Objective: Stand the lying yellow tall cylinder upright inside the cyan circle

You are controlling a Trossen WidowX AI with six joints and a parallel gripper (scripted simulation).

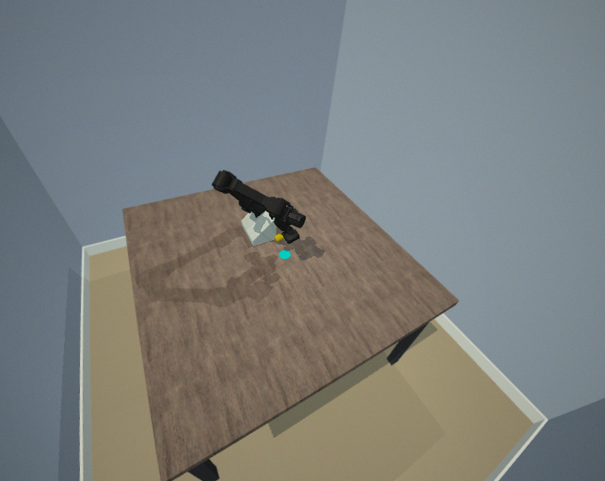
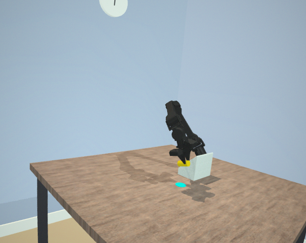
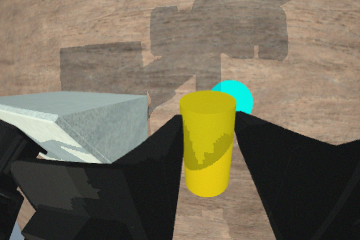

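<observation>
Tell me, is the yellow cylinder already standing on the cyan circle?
No, the yellow cylinder is held in the claw above the table beside the pale wedge block, while the cyan circle lies uncovered nearer the camera.

1. The top view is looking down from high and far off at the whole table [image 1: 238,341], with the arm [image 1: 259,203] small at its far side.
2. The exterior view is sitting low beside the table [image 2: 126,213], facing across to the arm [image 2: 182,134].
3. The wrist view is peering close between the fingers, sharing the circle [image 3: 240,94] with both others.
</observation>
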